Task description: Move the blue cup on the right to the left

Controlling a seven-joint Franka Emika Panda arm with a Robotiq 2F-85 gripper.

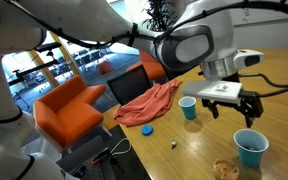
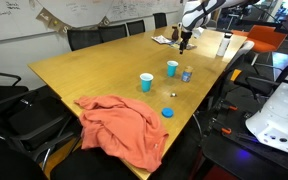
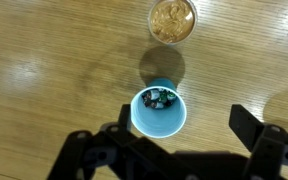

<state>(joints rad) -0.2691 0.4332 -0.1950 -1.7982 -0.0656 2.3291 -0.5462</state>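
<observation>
The pale blue cup point(image 1: 250, 147) stands upright on the wooden table point(image 1: 194, 150), next to a jar with brown contents point(image 1: 224, 170). It also shows in an exterior view point(image 2: 172, 68). In the wrist view the cup point(image 3: 159, 112) is seen from straight above, with small dark things in its bottom. My gripper point(image 3: 184, 120) is open and empty, high above the cup, with the cup near one finger. In both exterior views the gripper point(image 1: 234, 110) point(image 2: 185, 40) hangs above the table. A deeper teal cup point(image 1: 188, 107) point(image 2: 146, 81) stands apart.
A red cloth point(image 1: 149, 100) point(image 2: 119, 125) lies crumpled at the table's edge. A small flat blue disc point(image 1: 147, 128) point(image 2: 167, 112) lies near it. The jar shows in the wrist view point(image 3: 172, 20) and in an exterior view point(image 2: 187, 74). Orange chairs point(image 1: 69, 110) stand beside the table.
</observation>
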